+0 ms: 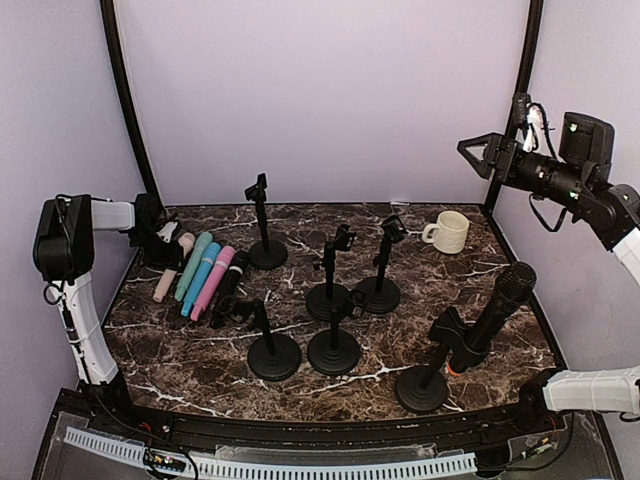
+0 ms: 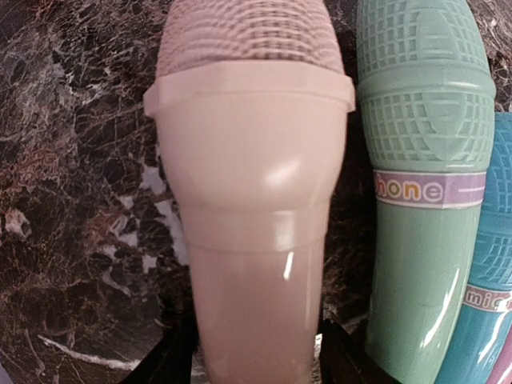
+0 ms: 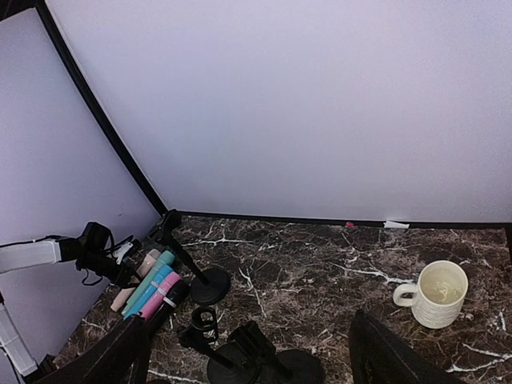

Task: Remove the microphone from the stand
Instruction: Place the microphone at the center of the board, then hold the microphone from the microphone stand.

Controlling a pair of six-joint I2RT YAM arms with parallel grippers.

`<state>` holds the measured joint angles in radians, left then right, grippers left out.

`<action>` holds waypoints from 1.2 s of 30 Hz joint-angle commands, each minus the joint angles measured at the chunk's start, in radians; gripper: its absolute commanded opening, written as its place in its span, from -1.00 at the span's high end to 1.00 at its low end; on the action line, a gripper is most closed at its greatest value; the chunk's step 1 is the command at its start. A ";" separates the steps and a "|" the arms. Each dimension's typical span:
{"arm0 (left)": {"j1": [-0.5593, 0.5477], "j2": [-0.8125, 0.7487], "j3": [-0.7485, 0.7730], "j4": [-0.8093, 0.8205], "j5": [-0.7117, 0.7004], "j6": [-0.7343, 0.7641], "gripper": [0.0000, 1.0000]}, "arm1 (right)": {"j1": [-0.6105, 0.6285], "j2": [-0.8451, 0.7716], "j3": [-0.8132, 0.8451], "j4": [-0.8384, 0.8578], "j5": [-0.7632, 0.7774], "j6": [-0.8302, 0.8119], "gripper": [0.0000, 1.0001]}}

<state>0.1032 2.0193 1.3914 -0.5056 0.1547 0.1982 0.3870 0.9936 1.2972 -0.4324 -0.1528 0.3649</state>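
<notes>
While the left gripper (image 1: 163, 244) straddles the beige microphone (image 2: 252, 200), grip unclear, the spread right gripper (image 1: 478, 152) must descend to the black microphone (image 1: 503, 300) clipped near right

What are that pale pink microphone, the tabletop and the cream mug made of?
The pale pink microphone looks like glossy moulded plastic: soft highlights, and the grille is moulded in. The tabletop has a dark marble look with white veins, though it may be only printed laminate. The mug is probably glazed ceramic: cream and thick-walled.

You have one black microphone (image 1: 503, 298) in the near-right stand (image 1: 422, 388); four coloured microphones (image 1: 200, 272) lie at left.
</notes>
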 commanded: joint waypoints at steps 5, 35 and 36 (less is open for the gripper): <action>0.007 -0.033 0.004 -0.025 0.002 -0.004 -0.25 | -0.005 -0.024 0.025 -0.005 0.002 -0.003 -0.74; -0.707 -0.910 -0.198 0.269 0.106 -0.006 -0.32 | -0.005 -0.053 -0.018 0.034 -0.084 -0.020 -0.88; -0.759 -0.896 -0.172 0.270 0.074 0.018 -0.33 | -0.005 -0.054 -0.017 0.037 -0.115 -0.029 -0.91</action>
<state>-0.4664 1.1145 1.1782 -0.2985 0.2008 0.2134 0.3866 0.9585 1.2858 -0.4561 -0.1810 0.3550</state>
